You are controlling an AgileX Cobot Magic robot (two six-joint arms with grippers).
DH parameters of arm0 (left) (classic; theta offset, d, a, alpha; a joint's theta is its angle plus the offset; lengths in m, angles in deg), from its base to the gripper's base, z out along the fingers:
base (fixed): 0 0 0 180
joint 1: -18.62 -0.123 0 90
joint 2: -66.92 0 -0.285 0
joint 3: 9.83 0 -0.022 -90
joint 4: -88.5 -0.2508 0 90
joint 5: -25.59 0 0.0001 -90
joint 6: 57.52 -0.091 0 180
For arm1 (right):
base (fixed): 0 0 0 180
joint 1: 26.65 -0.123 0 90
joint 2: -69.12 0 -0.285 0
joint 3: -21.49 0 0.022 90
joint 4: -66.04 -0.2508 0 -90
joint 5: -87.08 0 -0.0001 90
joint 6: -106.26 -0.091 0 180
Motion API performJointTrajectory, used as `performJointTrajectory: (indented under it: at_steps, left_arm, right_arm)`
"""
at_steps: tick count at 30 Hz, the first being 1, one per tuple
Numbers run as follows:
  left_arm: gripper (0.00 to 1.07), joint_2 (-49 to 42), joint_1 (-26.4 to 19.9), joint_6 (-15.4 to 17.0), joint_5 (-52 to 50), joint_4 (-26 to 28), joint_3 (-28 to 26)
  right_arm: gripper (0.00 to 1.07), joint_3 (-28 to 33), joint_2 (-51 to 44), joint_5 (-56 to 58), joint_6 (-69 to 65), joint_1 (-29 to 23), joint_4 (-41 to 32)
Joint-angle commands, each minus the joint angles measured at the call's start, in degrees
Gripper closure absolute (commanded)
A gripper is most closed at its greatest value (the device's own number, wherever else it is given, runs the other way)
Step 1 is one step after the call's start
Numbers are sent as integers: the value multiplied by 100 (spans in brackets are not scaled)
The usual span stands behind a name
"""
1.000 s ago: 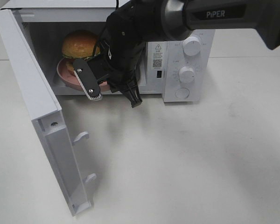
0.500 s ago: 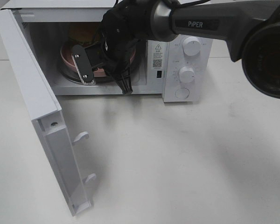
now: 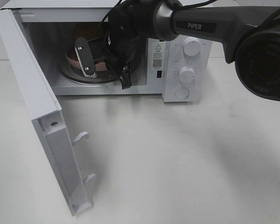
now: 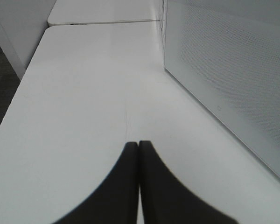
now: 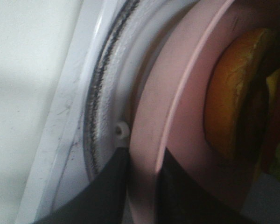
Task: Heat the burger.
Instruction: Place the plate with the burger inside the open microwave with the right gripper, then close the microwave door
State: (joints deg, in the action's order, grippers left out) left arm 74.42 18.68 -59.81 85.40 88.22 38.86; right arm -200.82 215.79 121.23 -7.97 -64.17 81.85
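The burger [image 5: 228,93], with a golden-brown bun and a bit of green lettuce, sits on a round pink plate [image 5: 177,116]. My right gripper [image 5: 142,191] is opening at the plate's rim. In the exterior high view, the right gripper [image 3: 107,77] reaches inside the open white microwave [image 3: 177,28] and is letting go of the plate [image 3: 73,59] at the glass turntable [image 3: 77,77]. I cannot tell whether the plate touches it. The burger [image 3: 85,32] is mostly hidden by the arm. My left gripper [image 4: 139,186] is shut and empty over the table beside the microwave's perforated side wall [image 4: 233,70].
The microwave door [image 3: 32,93] stands swung wide open at the left, its latch hooks [image 3: 81,136] pointing over the table. Two knobs [image 3: 192,45] and a round button [image 3: 182,93] are on the panel at the right. The turntable ring [image 5: 100,93] lies next to the plate's rim.
My right gripper has carried the plate with the burger from the cavity's front opening further back inside, to the turntable. The left gripper's earlier state is not shown.
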Motion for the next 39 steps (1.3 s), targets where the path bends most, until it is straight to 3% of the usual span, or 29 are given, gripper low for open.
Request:
performJointTrajectory:
  at_steps: [1, 4, 8, 13, 16, 26, 29, 31, 37, 39]
  left_arm:
    - [106, -149, -11, 6, -40, 29, 11]
    - [106, -149, -11, 6, -40, 29, 11]
    - [106, -149, -11, 6, -40, 29, 11]
    - [106, -149, -11, 6, -40, 29, 11]
    - [106, -149, -11, 6, -40, 29, 11]
    - [106, -149, -11, 6, -40, 29, 11]
    - [106, -149, -11, 6, -40, 29, 11]
    - [106, -149, -11, 6, -40, 29, 11]
    - [106, -149, -11, 6, -40, 29, 11]
    - [106, -149, -11, 6, -40, 29, 11]
  right_arm:
    - [77, -80, -52, -178, 57, 17, -258]
    - [64, -74, -52, -115, 109, 17, -407]
    - [56, 11, -86, -80, 109, 17, -430]
    - [42, 556, -355, -80, 115, 17, -636]
    - [41, 647, -413, -74, 115, 17, -636]
    - [37, 1896, -1301, -395, 92, 6, -636]
    - [37, 2028, -1387, -413, 92, 6, -636]
    - [37, 2561, -1719, -556, 40, 6, -630]
    - [37, 3071, -2074, -722, -269, 6, -596]
    - [34, 3575, -2458, -963, -705, 6, -550]
